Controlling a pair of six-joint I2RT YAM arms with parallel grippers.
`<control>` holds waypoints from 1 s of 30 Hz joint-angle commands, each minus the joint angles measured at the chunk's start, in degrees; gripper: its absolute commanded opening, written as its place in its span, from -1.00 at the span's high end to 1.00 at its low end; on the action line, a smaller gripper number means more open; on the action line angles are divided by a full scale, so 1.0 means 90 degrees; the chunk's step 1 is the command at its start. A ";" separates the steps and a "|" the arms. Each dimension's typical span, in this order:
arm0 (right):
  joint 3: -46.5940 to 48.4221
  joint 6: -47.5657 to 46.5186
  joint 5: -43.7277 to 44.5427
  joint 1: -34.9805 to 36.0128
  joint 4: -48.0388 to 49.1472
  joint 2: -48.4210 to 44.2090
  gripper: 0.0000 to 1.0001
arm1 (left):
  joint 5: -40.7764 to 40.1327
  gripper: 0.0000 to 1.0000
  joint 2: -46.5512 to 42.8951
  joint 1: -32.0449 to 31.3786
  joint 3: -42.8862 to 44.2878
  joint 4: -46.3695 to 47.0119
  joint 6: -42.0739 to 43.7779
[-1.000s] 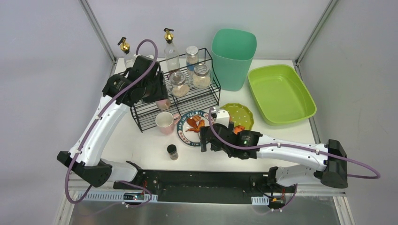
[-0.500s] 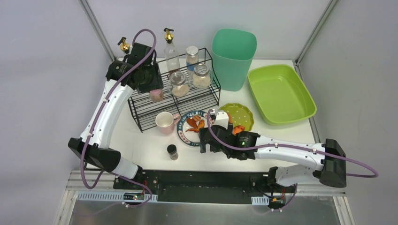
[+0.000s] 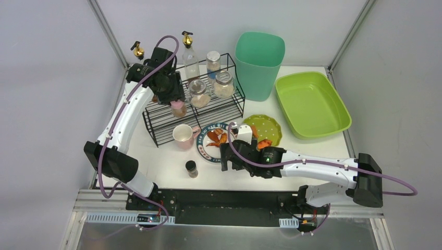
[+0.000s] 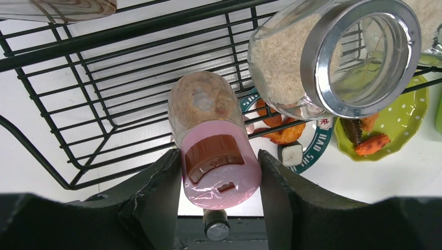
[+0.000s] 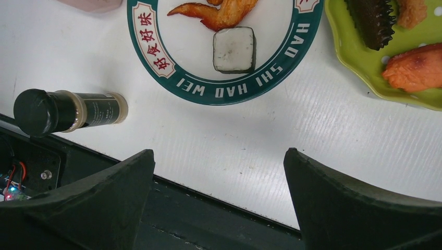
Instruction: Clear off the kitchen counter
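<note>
1. Kitchen counter [image 3: 167,166]: broad, flat, matte white, spread beneath both pincers and bearing all the rest. Far from cleared, judging by the clutter.
2. Lime-green tray [image 3: 311,107]: smooth plastic, a rounded rectangle with raised walls, well off to the right of the right pincer [image 3: 228,156]. Probably meant to collect dishes.
3. Teal bin [image 3: 259,65]: tall, tapered, glossy, beyond the right pincer. Likely there for scraps.
4. Black wire rack [image 3: 208,112]: thin welded rods in a grid, directly under the left pincer [image 4: 219,156]. Evidently the home for jars.
5. Lettered plate [image 5: 234,92]: round, glazed white with a green printed rim, just ahead of the right pincer. Green dotted plate [image 5: 359,62], wavy-edged, ahead and to its right, just beside the first.
6. Right pincer: jaws spread wide with nothing between them, poised over bare counter at the near edge of the lettered plate. Seemingly parked ready for the next pick.
7. Left pincer: clenched on the pink-capped spice jar [image 4: 208,120], gripping at the cap end.
8. Glass rice jar [image 4: 292,62]: clear walls, shiny metal-rimmed lid, white grains, ahead and to the right of the left pincer, on the rack.
9. Pink-capped spice jar: clear cylinder of tan powder, brown flip tab facing the wrist. Held so that the body leads toward the rack wires, presumably for shelving; contact with the wires impossible to tell.
10. Black-capped shaker [image 5: 73,112]: small dark-labelled cylinder on the counter, left of the right pincer.
11. Pale cube [image 5: 234,49]: soft-edged, on the lettered plate beside a fried wing [image 5: 219,13].
</note>
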 commanded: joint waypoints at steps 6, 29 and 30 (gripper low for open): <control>0.0030 0.0088 0.0132 0.0064 0.0038 0.0055 -0.98 | 0.0277 0.20 0.0136 0.0203 0.0021 0.0146 0.0182; -0.0055 0.0195 0.0349 0.0087 -0.0151 -0.0038 -0.98 | 0.1061 -0.78 -0.0601 0.0235 0.0064 0.0038 0.0689; -0.0055 0.0193 0.0371 0.0082 -0.0173 -0.0030 -0.98 | 0.1007 -0.79 -0.0752 0.0193 -0.0086 0.0044 0.0693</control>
